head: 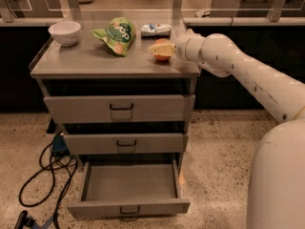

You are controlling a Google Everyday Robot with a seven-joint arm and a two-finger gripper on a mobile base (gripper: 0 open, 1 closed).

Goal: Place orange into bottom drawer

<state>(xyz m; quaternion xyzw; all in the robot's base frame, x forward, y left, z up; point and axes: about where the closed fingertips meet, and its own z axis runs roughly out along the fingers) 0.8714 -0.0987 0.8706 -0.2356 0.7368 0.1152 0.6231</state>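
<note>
The orange (163,53) sits on the grey cabinet top (86,63) near its right edge. My gripper (161,49) reaches in from the right at the end of the white arm (238,66) and is open around the orange, which still rests on the top. The bottom drawer (95,208) is pulled out towards me at floor level, and its inside is empty. It lies well below the gripper and a little to its left.
A white bowl (64,32), a green snack bag (116,35) and a blue-and-white packet (156,29) lie on the cabinet top. The two upper drawers (119,108) stand slightly out. Black cables (43,175) trail on the floor at left. My white body (279,180) fills the lower right.
</note>
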